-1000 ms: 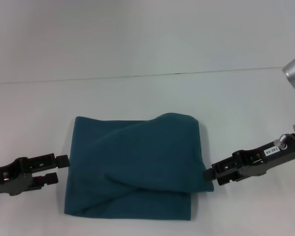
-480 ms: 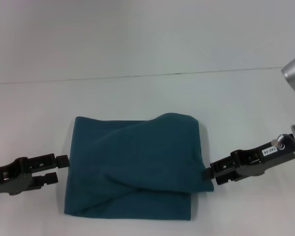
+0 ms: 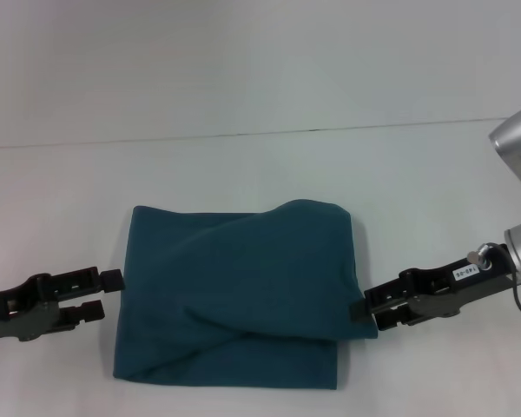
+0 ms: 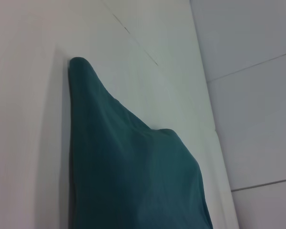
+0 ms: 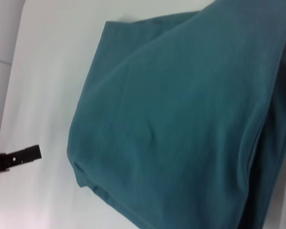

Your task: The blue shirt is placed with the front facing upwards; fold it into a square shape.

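The blue shirt [image 3: 234, 295] lies folded into a rough rectangle on the white table, plain teal side up, with a raised fold bulging along its far right part. It fills the right wrist view [image 5: 181, 109] and shows edge-on in the left wrist view [image 4: 128, 171]. My left gripper [image 3: 104, 294] is open just off the shirt's left edge, one fingertip almost touching the cloth. It also appears far off in the right wrist view [image 5: 16, 159]. My right gripper [image 3: 365, 314] sits low at the shirt's right edge, against the corner of the upper layer.
A white table [image 3: 260, 174] carries the shirt, with a thin seam line [image 3: 243, 135] running across it behind the cloth. Silver joints of the right arm [image 3: 517, 143] stand at the right border.
The right gripper has crept a little left onto the shirt's right edge and its wrist has dropped. The left gripper has barely shifted. The shirt keeps its shape.
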Robot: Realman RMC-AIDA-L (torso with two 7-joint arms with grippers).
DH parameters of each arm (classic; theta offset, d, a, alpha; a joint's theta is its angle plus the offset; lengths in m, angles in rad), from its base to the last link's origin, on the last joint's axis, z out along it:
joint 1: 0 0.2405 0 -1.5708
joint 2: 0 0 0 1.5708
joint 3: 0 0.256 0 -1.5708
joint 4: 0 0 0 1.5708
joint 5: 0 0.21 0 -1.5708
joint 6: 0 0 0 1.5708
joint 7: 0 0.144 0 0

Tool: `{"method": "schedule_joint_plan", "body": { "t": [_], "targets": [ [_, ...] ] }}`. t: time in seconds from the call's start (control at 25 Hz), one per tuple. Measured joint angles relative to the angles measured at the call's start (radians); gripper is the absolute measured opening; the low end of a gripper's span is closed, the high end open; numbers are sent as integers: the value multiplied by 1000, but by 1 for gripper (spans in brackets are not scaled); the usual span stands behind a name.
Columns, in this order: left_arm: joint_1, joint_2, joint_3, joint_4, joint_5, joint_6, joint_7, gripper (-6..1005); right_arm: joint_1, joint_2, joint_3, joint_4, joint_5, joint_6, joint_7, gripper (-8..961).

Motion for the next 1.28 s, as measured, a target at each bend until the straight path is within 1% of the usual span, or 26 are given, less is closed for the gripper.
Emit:
{"method": "schedule_joint_plan", "body": {
  "t": [0.12,0.28,0.52,0.76,1.04,1.16,1.28],
  "targets": [
    [0,-1,0,-1,0,-2,1,729,6,3,3,29,10,27,-5,656],
    [0,-2,-1,-2,-1,-6,2,725,16,14,3,54,22,58,-12,637],
    [0,-3,2,-4,-1,-10,3,719,17,16,2,54,42,59,-13,597],
    [0,-4,3,-5,-1,-10,3,713,20,26,-9,54,39,59,-23,558],
    [-1,-3,8,-5,6,-13,7,706,21,27,-9,55,34,68,-18,513],
    [-2,-3,35,-2,7,-28,35,703,21,27,-9,56,33,69,-16,284],
    [-2,-12,111,5,7,-85,122,700,20,25,-9,56,33,70,-15,168]
  ]
}}
